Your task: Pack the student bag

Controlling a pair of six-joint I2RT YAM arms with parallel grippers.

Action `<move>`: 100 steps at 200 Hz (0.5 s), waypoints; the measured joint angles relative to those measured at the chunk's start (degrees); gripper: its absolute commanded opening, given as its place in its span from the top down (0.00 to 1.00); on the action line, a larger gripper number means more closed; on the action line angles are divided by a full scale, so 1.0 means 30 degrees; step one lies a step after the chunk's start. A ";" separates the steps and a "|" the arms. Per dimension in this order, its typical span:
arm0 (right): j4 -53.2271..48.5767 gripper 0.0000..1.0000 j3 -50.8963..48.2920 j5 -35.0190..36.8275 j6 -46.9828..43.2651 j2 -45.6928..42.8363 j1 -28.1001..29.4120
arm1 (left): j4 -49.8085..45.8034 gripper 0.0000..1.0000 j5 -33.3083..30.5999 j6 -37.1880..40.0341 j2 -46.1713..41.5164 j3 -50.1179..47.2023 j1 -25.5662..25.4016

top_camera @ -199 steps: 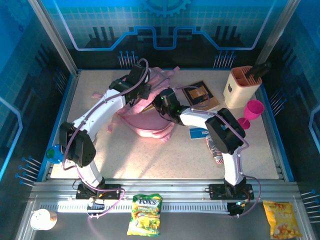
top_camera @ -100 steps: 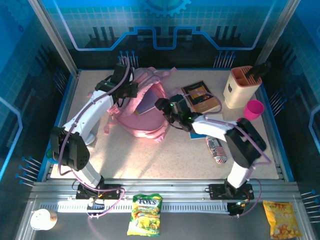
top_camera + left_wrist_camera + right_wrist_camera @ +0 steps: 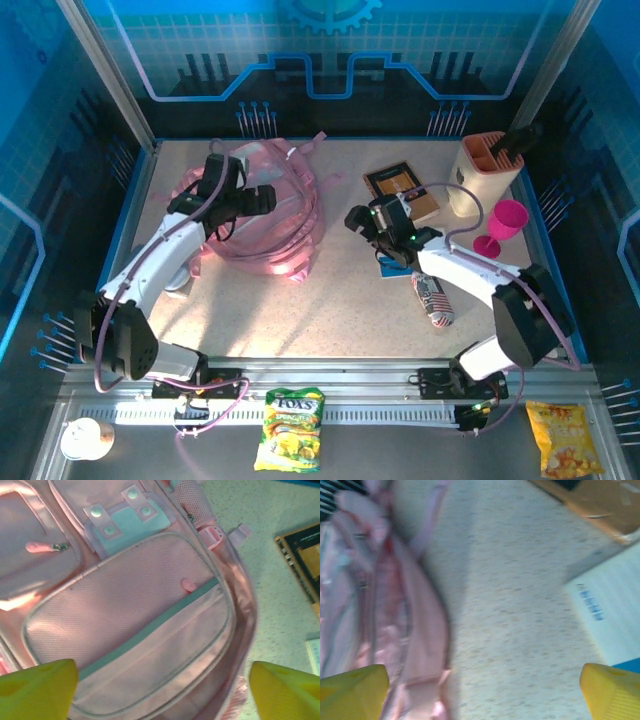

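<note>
The student bag [image 3: 285,225], a big pink backpack, lies slumped at the back left of the table. In the left wrist view its zipped front pockets [image 3: 135,605] face up under my left gripper [image 3: 160,695], whose yellow fingertips [image 3: 37,690] stand wide apart with nothing between them. From above, my left gripper [image 3: 263,198] hovers over the bag's left part. My right gripper [image 3: 356,218] hangs open just right of the bag, over bare table. In the right wrist view the bag [image 3: 395,610] lies to the left of my right gripper [image 3: 482,695].
A dark book [image 3: 402,192] and a white-blue booklet [image 3: 393,266] lie right of the bag. A flag-patterned pouch [image 3: 434,301] lies nearer. An orange holder [image 3: 485,172] and pink goblet [image 3: 503,225] stand at the back right. Snack bags [image 3: 290,430] lie off the table.
Both grippers have opened and let go of the bag. The left arm drew back leftwards, the right arm rightwards, and the bag settled flat further left.
</note>
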 measured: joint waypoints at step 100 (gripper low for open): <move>-0.5865 0.00 0.7526 -0.0015 -0.5195 0.7541 -0.1056 | 0.1370 0.01 0.1049 -0.0124 -0.1035 -0.1574 0.0087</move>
